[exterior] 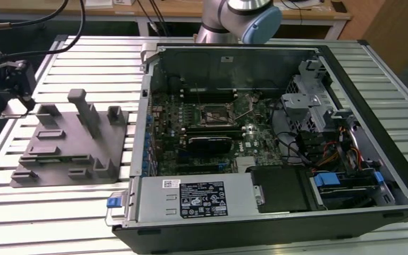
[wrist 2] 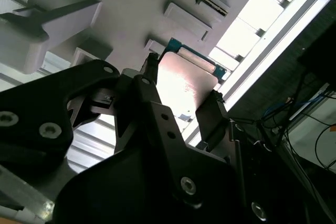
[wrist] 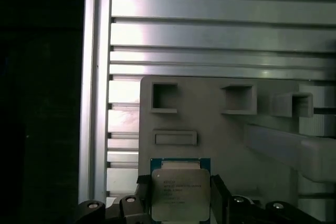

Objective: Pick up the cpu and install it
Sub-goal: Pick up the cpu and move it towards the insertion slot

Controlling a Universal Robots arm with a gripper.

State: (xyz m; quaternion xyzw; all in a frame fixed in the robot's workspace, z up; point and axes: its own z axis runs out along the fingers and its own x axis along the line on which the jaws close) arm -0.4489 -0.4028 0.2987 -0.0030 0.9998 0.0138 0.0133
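Cpu (wrist: pixel 179 190) sits pale top up in the first wrist view, pinched at two opposite edges by the black fingers (wrist: pixel 219 199) of your claw (wrist: pixel 180 203), set fairly wide on it, above the grey moulded fixture (wrist: pixel 220 135) on the slatted metal desk (wrist: pixel 210 24).

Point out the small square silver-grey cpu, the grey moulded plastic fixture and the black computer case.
cpu (wrist: pixel 177 192): first wrist view, its metal top.
grey moulded plastic fixture (exterior: pixel 66 144): exterior view, its flat base.
black computer case (exterior: pixel 261 235): exterior view, its side wall.
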